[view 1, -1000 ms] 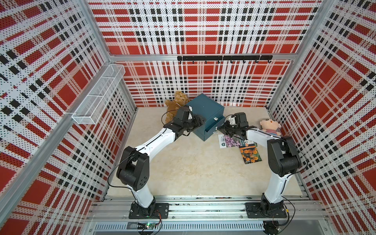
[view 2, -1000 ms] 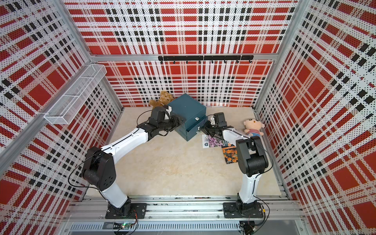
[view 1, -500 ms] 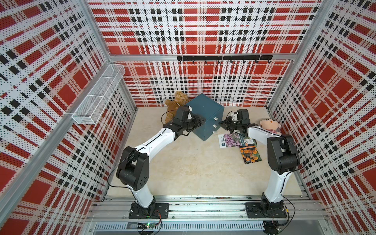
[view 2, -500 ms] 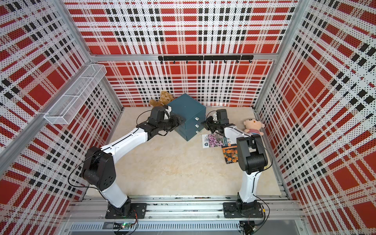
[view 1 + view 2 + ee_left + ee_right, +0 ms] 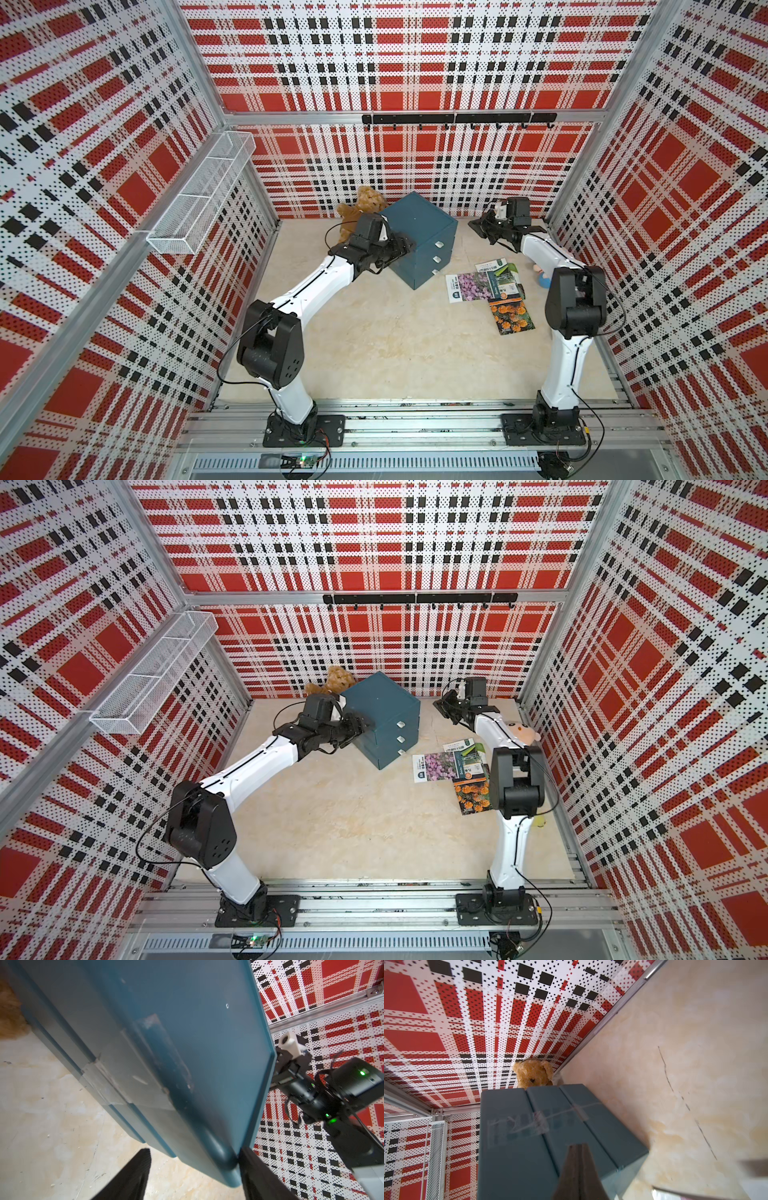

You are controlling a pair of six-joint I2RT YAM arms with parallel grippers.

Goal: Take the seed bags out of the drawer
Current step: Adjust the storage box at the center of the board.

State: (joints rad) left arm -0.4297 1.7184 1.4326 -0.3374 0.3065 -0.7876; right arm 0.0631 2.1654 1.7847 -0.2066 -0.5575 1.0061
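The left gripper point(image 5: 403, 250) straddles the drawer cabinet point(image 5: 419, 230) corner, jaws wide, clamping nothing, probably bracing it. At 3 o'clock of the cabinet the right gripper point(image 5: 478, 226) is closed, empty; seed bags point(image 5: 488, 286) lie at 4 o'clock.

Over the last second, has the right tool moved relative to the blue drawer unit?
Yes. The right tool, shut, has drawn back from the blue drawer unit, toward the back wall.

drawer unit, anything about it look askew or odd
Yes. The blue drawer unit sits skewed, one corner toward the front rather than square to the back wall, and clear tape is stuck across its side. Beside it the seed bags lie in a loose overlapping pile.
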